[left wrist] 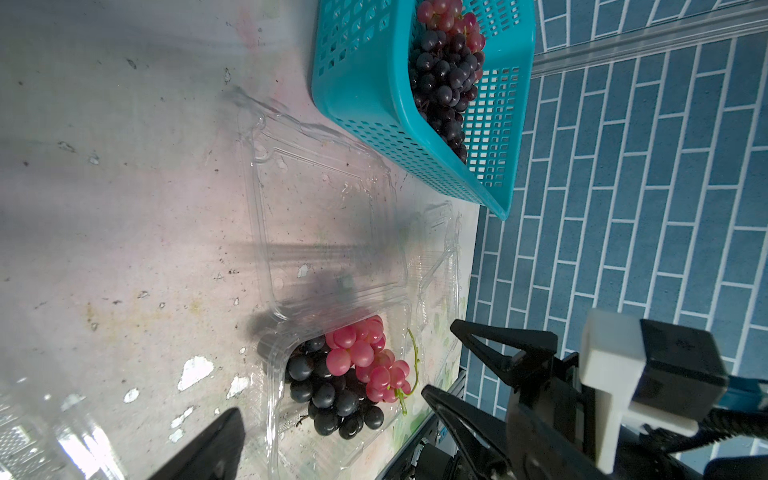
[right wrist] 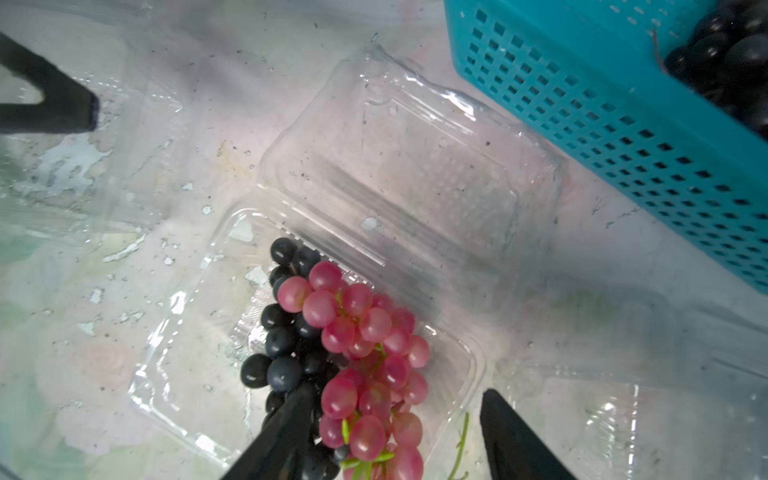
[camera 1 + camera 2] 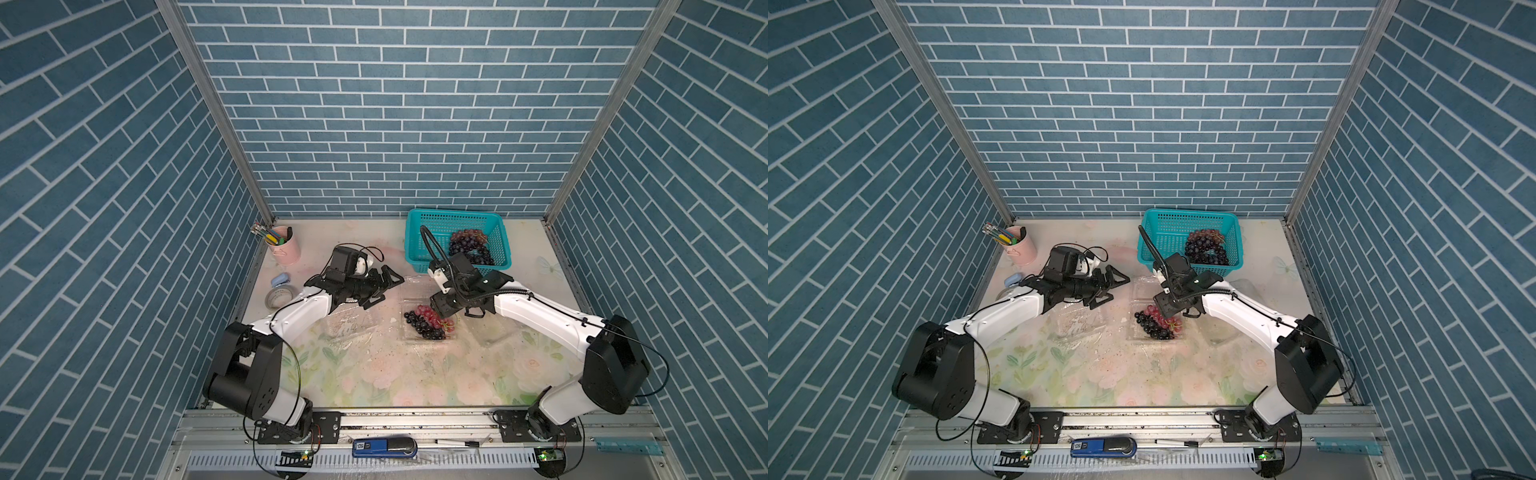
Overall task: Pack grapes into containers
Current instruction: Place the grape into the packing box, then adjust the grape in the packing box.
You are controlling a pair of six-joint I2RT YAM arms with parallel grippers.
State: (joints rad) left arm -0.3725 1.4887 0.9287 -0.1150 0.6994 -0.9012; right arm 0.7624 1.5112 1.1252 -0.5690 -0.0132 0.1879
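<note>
Black right gripper: jaws partly apart, held above the red and dark purple grape bunch, which lies in a clear plastic clamshell container with its lid open. Black left gripper: wide open, holding nothing, near a second clear clamshell. More grapes lie in the right part of the teal perforated basket.

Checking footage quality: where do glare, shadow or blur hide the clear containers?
In both top views the empty container nearly vanishes into the floral table, shown only by glints; in the left wrist view a dark shadow crosses the open lid; in the right wrist view the right pincer looks soft, the grapes sharp.
</note>
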